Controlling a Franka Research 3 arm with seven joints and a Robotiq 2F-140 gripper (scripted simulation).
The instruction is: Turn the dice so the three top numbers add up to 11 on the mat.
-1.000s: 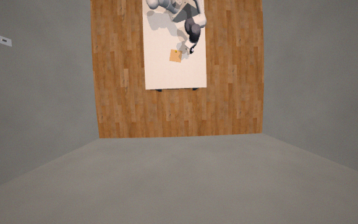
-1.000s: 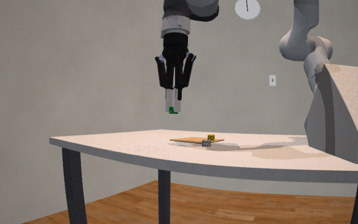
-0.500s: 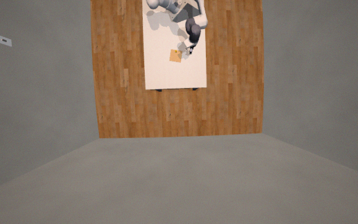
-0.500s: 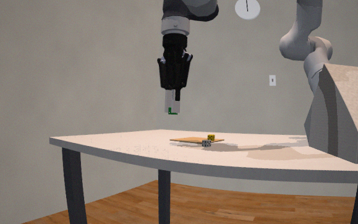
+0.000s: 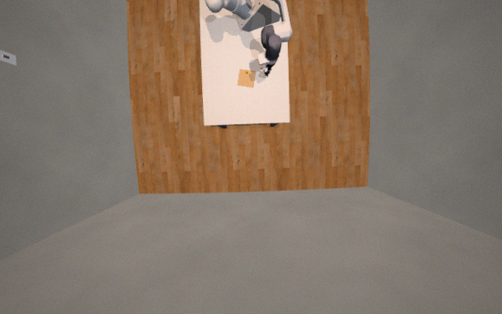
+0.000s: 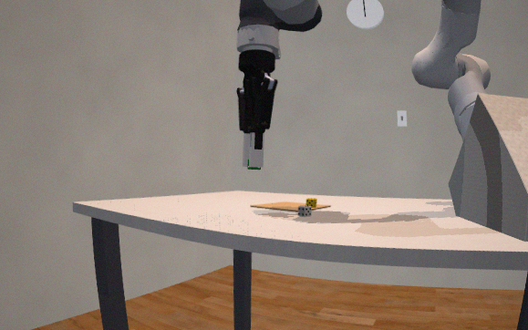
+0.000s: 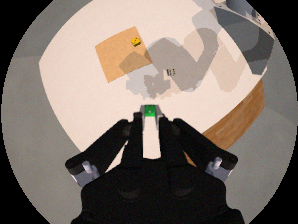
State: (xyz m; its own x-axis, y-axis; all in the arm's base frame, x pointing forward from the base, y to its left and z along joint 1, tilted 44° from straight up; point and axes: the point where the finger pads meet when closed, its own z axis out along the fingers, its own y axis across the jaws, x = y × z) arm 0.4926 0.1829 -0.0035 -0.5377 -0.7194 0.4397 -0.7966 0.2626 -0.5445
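The gripper [image 6: 254, 165] hangs high above the table [image 6: 208, 223], its fingers clenched on a green die [image 6: 253, 168] that peeks out at the fingertips; the wrist view shows the same die [image 7: 150, 112] pinched between them. In the exterior view, toward 4 o'clock from the gripper, the mat [image 6: 276, 206] lies flat. A yellow die [image 6: 311, 202] sits on the mat. A grey die [image 6: 305, 211] rests just off the mat's near edge.

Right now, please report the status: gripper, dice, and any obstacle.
Gripper shut on green die, high above table. Yellow die on mat; grey die at mat's near edge, whether fully on unclear. Nothing seen below gripper.
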